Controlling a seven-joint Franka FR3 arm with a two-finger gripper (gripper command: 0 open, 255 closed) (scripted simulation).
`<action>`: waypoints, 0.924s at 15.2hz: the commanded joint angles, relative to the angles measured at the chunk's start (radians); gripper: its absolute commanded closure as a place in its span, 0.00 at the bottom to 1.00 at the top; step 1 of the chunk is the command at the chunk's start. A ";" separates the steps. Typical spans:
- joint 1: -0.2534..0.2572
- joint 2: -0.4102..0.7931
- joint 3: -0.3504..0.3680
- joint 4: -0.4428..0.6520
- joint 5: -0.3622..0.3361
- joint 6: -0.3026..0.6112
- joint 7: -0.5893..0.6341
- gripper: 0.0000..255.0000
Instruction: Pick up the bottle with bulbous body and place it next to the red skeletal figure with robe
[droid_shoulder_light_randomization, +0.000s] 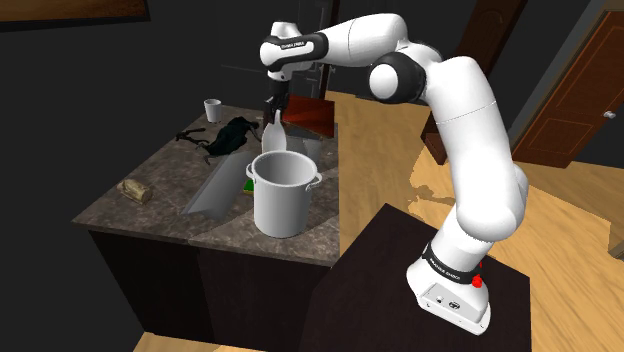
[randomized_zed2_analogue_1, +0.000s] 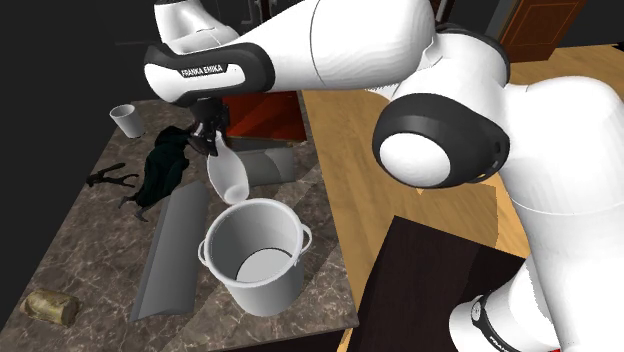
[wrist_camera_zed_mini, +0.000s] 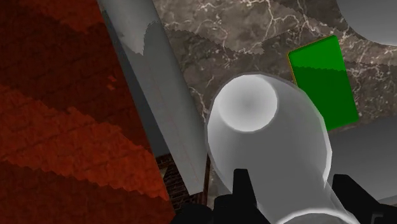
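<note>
Watching the feeds, I have the gripper (droid_shoulder_light_randomization: 274, 106) pinching the bottle (droid_shoulder_light_randomization: 273, 137) by its thin neck. The round body hangs tilted in the air over the counter (droid_shoulder_light_randomization: 165, 205), just behind the pot (droid_shoulder_light_randomization: 283, 205) and close to the red figure (droid_shoulder_light_randomization: 312, 116) near the shoulder view's top centre. My worry is the hold: with only the narrow neck between the fingers (wrist_camera_zed_mini: 243, 191), the wide body could swing or slip out on a quick move, dropping into the pot or the sink (droid_shoulder_light_randomization: 212, 192). Carried low, its base could clip the pot's rim. Set down too near, it may shove the figure over, and a tilted bottle could topple when I let go.
</note>
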 joint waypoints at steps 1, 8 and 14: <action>0.002 0.000 0.000 -0.025 0.001 0.026 -0.001 1.00; 0.003 0.026 0.003 -0.076 0.005 0.103 -0.005 1.00; 0.003 0.037 0.004 -0.087 0.007 0.124 -0.007 1.00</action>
